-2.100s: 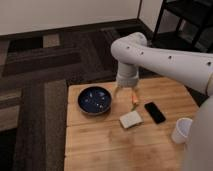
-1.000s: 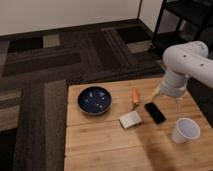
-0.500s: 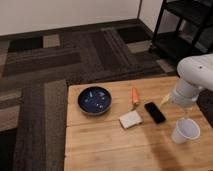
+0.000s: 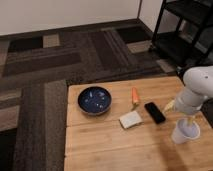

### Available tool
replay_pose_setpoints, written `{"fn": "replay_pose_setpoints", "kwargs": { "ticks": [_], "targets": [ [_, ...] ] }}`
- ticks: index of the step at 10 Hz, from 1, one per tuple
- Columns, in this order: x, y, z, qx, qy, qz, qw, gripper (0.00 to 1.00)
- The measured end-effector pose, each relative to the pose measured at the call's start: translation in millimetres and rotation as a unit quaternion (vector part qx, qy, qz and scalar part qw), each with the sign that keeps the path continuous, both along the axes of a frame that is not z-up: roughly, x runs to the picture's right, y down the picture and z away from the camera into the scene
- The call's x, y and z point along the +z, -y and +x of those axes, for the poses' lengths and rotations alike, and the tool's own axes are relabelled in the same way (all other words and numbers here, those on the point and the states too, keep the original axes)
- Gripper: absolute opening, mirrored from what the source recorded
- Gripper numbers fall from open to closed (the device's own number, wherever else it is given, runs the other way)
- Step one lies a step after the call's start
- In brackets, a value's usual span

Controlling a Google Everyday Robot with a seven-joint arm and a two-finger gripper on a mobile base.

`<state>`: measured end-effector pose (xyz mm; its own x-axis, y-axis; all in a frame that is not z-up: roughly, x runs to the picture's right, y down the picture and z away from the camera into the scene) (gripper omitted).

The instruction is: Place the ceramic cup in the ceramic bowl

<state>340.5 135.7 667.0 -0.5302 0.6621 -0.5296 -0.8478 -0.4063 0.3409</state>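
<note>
- Wooden table (image 4: 100, 145): its left edge borders patterned dark carpet (image 4: 45, 70); the far edge runs from the far-left corner across to the right, where the robot arm (image 4: 197, 87) crosses the right edge. The near edge is cut off by the bottom of the view.
- Left strip of the tabletop, between the left edge and the bowl, is bare wood; the near-left part is bare as well.
- Ceramic bowl (image 4: 94, 99): dark blue, round, shallow, upright, toward the far-left corner and close to the far edge. Inside only light specks on the glaze show; no object lies in it.
- Flat white block (image 4: 131, 119): lies near the middle of the tabletop, just right of and nearer than the bowl, apart from it.
- Carrot (image 4: 135, 95): orange, lies close to the far edge, right of the bowl, just beyond the block.
- Black phone (image 4: 155, 112): flat, right of the block, near it but not touching.
- Ceramic cup (image 4: 184, 132): white, upright, mouth up, by the right edge, well apart from the bowl. Contents cannot be made out.
- Gripper (image 4: 188, 121): hangs from the white arm directly over the cup mouth, fingers partly open, at the cup's rim; whether they touch it cannot be told.
- Black shelf frame (image 4: 185, 25) stands on the floor beyond the far-right corner.
</note>
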Motion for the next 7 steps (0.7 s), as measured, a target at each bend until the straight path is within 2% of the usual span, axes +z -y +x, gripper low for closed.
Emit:
{"fn": "replay_pose_setpoints", "kwargs": {
  "ticks": [2,5,7],
  "targets": [
    [11.8,-12,-1,0.003,0.011,0.001,0.9999,0.65],
    [21.4,-18,-1,0.001,0.02,0.003,0.9998,0.62],
    [22.9,-20,4,-0.005,0.016,0.001,0.9999,0.38]
  ]
}}
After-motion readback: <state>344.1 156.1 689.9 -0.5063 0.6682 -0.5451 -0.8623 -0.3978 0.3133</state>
